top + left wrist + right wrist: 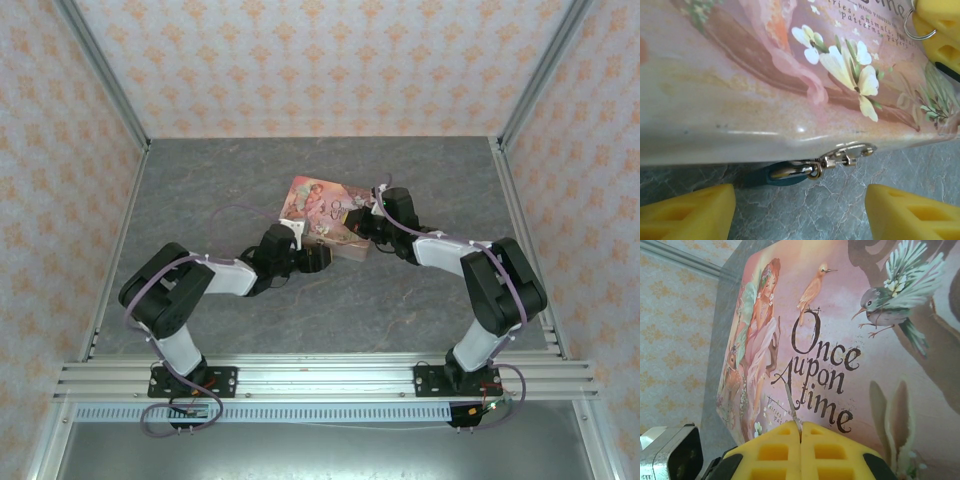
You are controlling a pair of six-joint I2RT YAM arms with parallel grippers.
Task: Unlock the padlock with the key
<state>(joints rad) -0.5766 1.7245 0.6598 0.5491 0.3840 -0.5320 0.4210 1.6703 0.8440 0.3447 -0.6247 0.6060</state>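
Observation:
The small teal padlock (782,175) hangs on the front side of the pink illustrated box (765,90), its metal shackle hooked to a silver clasp (847,154). My left gripper (800,212) is open, its yellow fingers (690,212) wide apart just short of the padlock, with nothing between them. My right gripper (800,432) hovers over the box lid (850,340) and is shut on the key (791,405), whose thin blade sticks out ahead of the tips. In the top view, the left gripper (318,258) is at the box's near edge and the right gripper (362,222) at its right side.
The box (325,212) lies at an angle in the middle of the grey marbled table (250,180). The key's wire ring (914,27) and the right gripper's yellow fingers (940,22) show over the box's far corner. Patterned walls enclose the table on three sides.

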